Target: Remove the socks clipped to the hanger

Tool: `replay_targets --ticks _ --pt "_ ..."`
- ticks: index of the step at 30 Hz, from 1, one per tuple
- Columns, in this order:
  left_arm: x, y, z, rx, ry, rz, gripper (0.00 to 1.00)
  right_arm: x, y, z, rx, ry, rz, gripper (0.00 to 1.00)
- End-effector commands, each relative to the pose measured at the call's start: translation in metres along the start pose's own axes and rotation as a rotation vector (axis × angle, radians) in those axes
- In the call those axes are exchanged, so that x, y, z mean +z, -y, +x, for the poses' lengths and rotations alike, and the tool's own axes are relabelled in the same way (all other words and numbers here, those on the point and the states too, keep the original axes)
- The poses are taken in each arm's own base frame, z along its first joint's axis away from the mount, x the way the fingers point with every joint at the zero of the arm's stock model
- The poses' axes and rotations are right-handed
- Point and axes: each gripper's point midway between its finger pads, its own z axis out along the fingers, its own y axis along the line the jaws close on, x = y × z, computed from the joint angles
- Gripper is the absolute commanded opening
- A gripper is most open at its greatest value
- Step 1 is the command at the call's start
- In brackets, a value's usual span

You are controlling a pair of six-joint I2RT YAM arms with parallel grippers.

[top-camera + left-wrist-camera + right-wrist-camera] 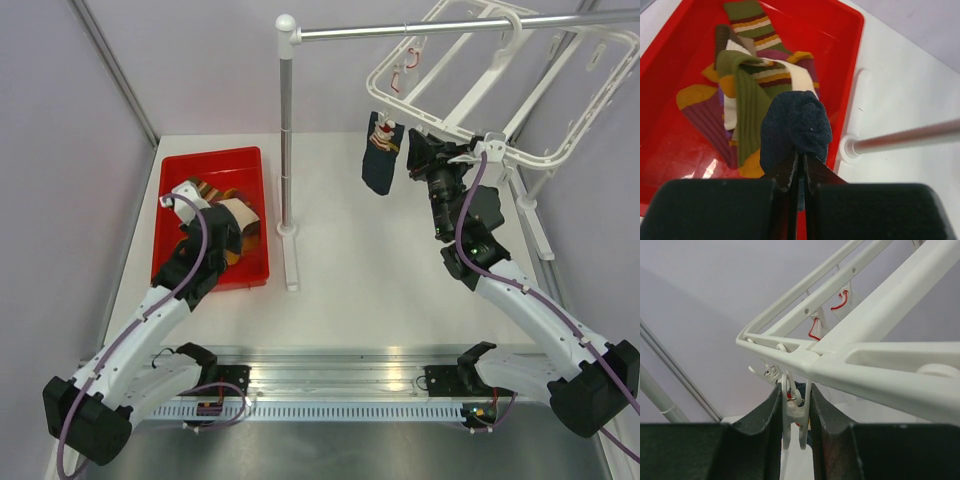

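Left claw (801,165) is pinched shut on a navy sock (796,125), poised to drop it into the red bin (850,30) well left of the hanger (875,365). Right claw (795,410) is closed around a clip (792,425) under the hanger's corner, squeezing it, likely to free the hanging sock (381,165).

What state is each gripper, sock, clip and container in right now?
Left gripper: shut on held navy sock.
Right gripper: closed around clip.
Hanging navy sock: clipped to hanger.
Hanger: tilted, hung on pole.
Red bin: holds striped socks.
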Motion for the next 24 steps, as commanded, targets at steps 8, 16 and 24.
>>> replay_targets --ticks 8,16,24 --pt "0.031 -0.026 -0.003 -0.153 -0.024 -0.099 0.44 0.000 -0.009 -0.029 0.008 0.039 -0.023 0.01" --pt "0.018 -0.011 -0.027 -0.171 0.009 -0.019 0.81 0.000 -0.011 -0.032 0.006 0.035 -0.028 0.01" --pt "-0.031 0.045 -0.018 -0.109 -0.003 0.268 0.80 -0.003 -0.011 -0.036 0.003 0.040 -0.029 0.01"
